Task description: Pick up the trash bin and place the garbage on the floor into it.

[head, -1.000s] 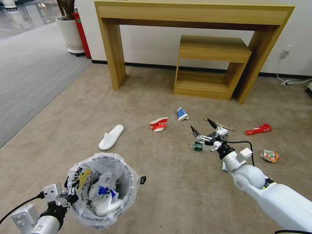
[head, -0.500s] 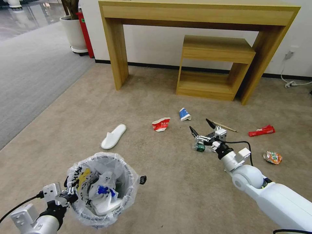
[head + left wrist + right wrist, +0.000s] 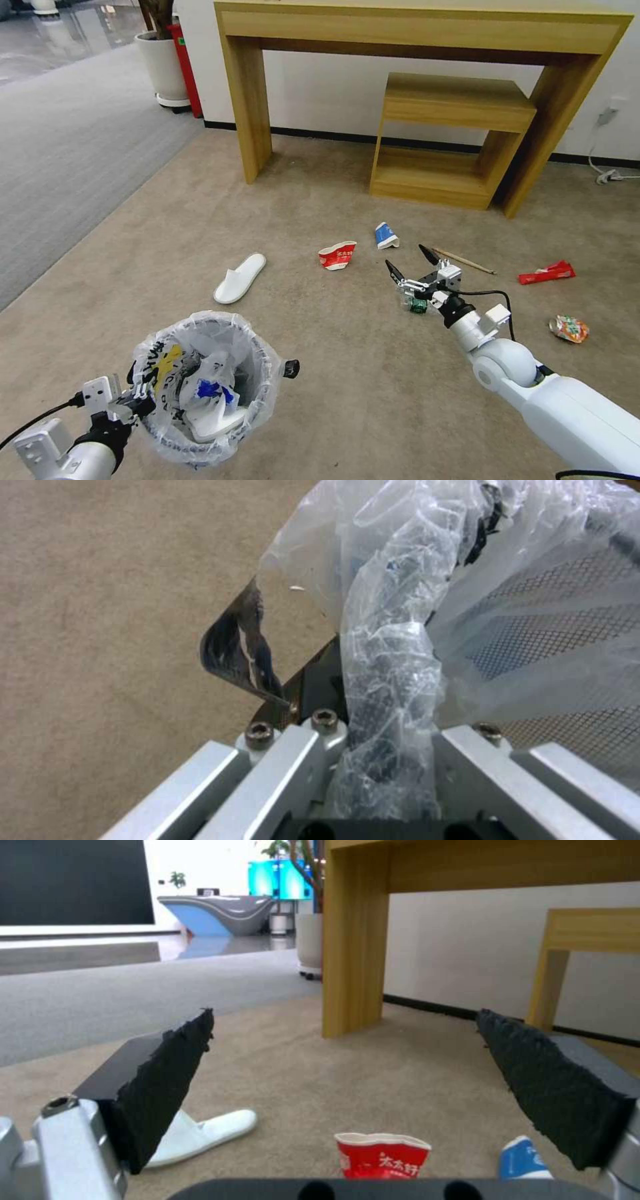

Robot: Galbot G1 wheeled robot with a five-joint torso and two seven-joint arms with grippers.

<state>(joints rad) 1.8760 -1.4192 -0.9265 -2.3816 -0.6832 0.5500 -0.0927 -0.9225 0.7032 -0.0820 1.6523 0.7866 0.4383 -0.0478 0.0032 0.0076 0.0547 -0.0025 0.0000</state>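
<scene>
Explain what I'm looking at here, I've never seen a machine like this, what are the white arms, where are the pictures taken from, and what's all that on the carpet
This is a wheeled robot with two white arms. One picture looks down from its head; the others come from cameras on each wrist. The left tool is clamped on the bagged rim of the trash bin, which already holds some rubbish. The right tool is open, reaching out low over the floor above a green-label bottle. Scattered on the beige carpet: a white slipper, a crushed red cup, a blue cup, a wooden stick, a red wrapper and a can. A wooden desk stands behind.
</scene>
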